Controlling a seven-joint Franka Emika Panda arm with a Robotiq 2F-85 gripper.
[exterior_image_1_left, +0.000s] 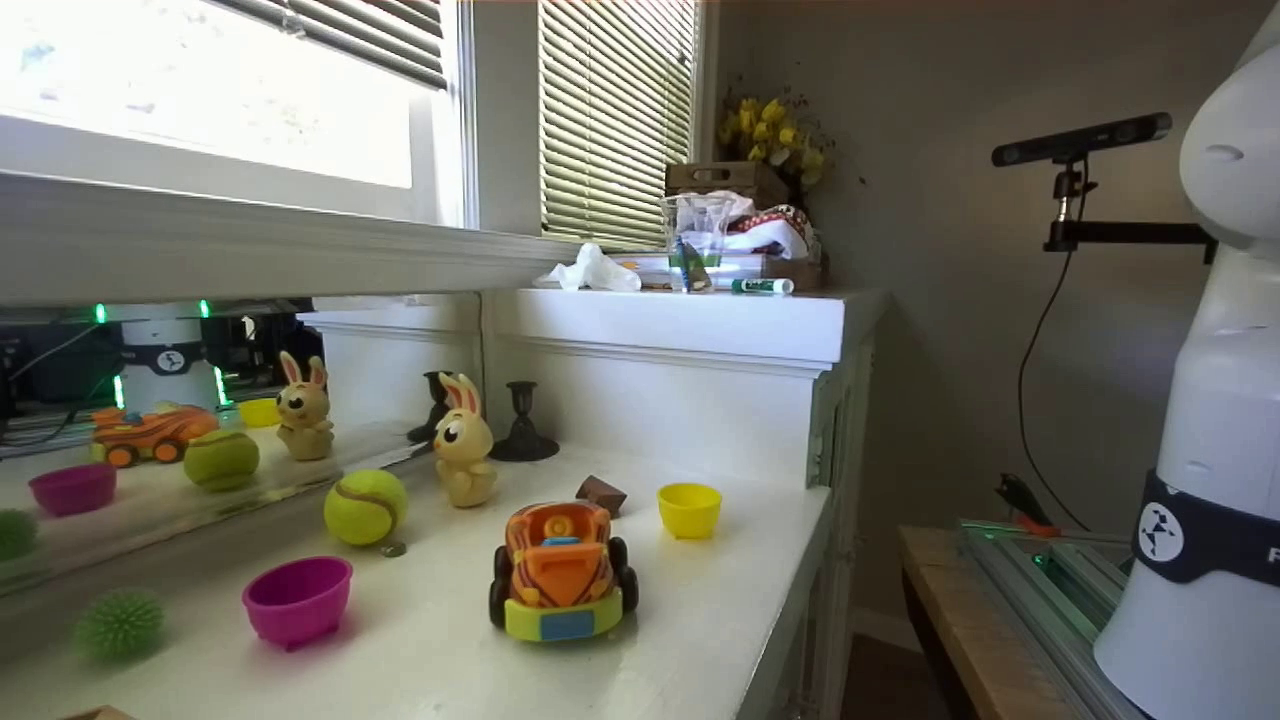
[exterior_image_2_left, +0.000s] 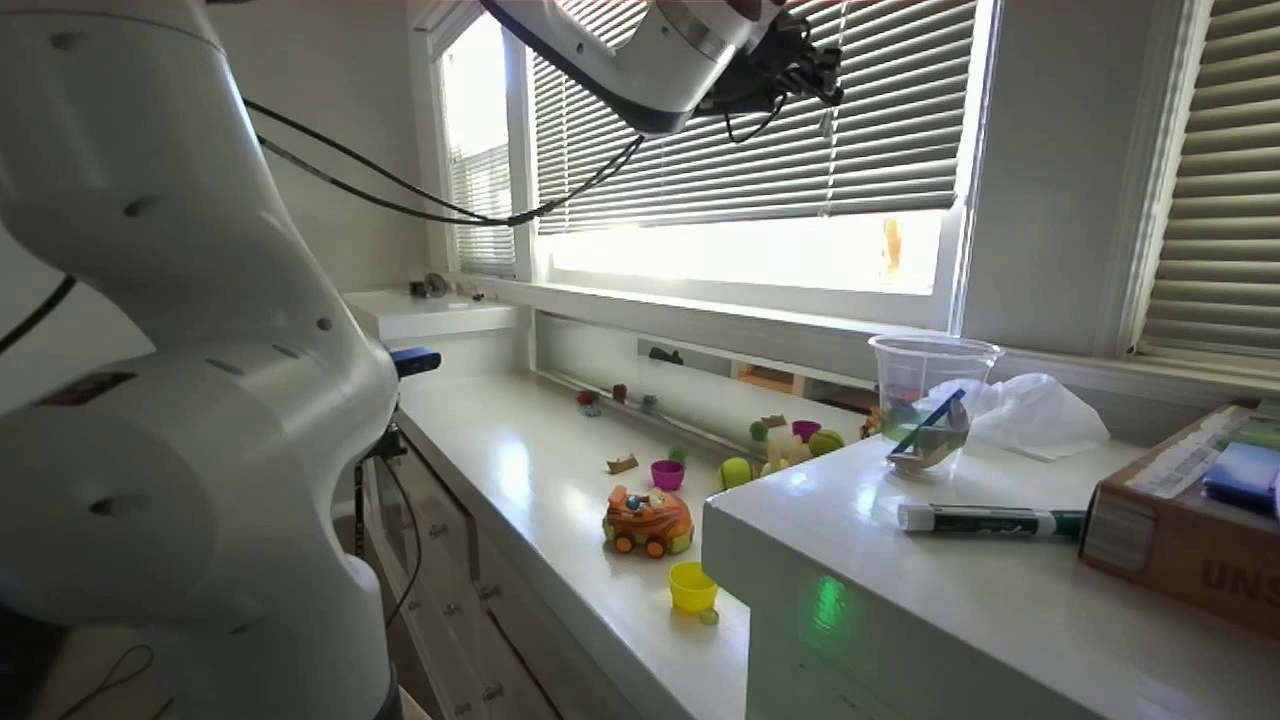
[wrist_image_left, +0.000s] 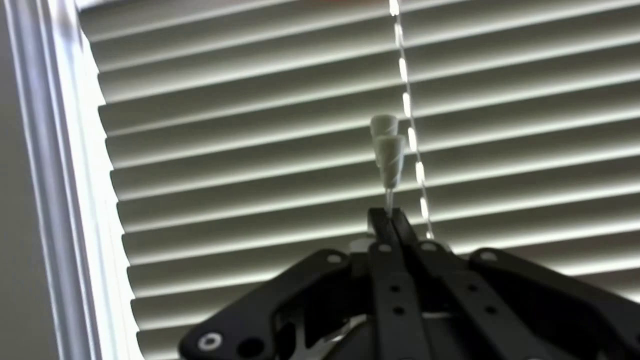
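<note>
In the wrist view, the gripper (wrist_image_left: 389, 214) is seen at five o'clock, its jaws brought together on a thin cord (wrist_image_left: 389, 199); two white tassels (wrist_image_left: 392, 160) are shown just past them at twelve o'clock. With so little pinched, the cord could be pulled through by a sharp tug. Whether both tassels' strands are caught cannot be told; if only one is, the blind (wrist_image_left: 240, 160) might be drawn crooked.

In an exterior view, the gripper is seen at one o'clock (exterior_image_2_left: 832, 85), near the blind, which could be bent by a push; the cables (exterior_image_2_left: 515, 219) at eleven o'clock might be snagged if the arm (exterior_image_2_left: 220, 310) were turned.

In an exterior view, the arm is shown at three o'clock (exterior_image_1_left: 1195, 440) without the gripper; a slip would be missed there.
</note>
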